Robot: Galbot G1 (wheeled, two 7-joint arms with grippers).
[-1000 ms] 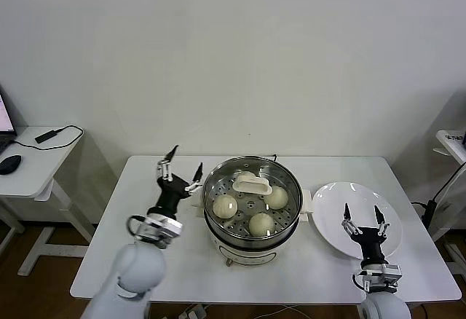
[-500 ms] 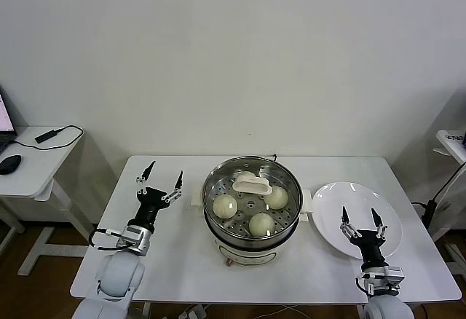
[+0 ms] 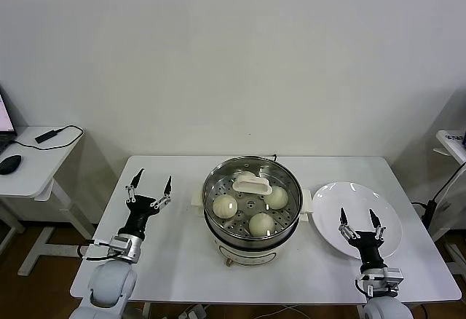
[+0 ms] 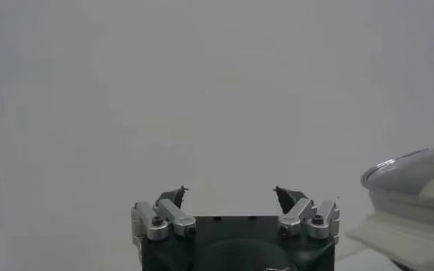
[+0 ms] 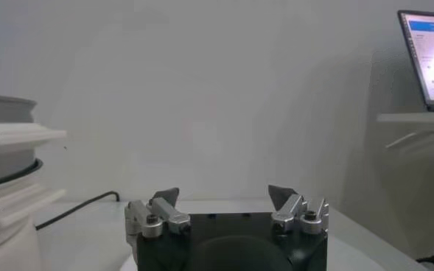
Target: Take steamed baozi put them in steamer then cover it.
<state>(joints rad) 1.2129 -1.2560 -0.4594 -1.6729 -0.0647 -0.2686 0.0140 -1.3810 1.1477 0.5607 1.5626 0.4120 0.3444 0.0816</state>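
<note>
Left of the steamer [image 3: 252, 206], the left gripper [image 3: 148, 185] stands spread wide and empty. The glass cover [image 3: 252, 182] sits on it, over the steamed baozi [image 3: 225, 205]; nothing needs regripping. Right of the steamer, over the white plate [image 3: 357, 217], the right gripper [image 3: 357, 219] gapes empty. No writing is readable.

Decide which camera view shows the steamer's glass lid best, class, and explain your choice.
The head view: it looks down on the whole glass lid, seated on the steamer, with its white handle and baozi visible beneath. The left wrist view catches only the lid's edge from the side. The right wrist view shows just the steamer's side, no lid.
</note>
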